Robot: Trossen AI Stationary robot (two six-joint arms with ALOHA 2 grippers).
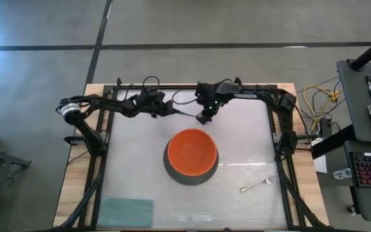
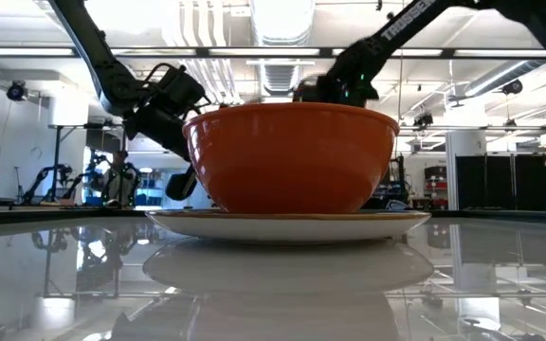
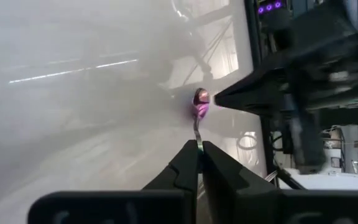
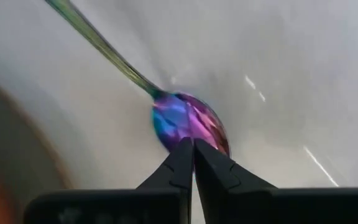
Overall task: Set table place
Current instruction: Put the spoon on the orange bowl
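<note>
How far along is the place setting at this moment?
Done: orange bowl sits on the plate. In hand: the spoon behind the bowl, left gripper pinching the handle, right gripper empty near its head. Left: placing the spoon; the fork lies untouched.

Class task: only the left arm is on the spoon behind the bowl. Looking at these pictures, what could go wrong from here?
1. The left gripper pinches the spoon by its handle while the right gripper is shut beside its head; a bump could bend or drop it.
2. The bowl on its plate sits close by and could be knocked.
</note>
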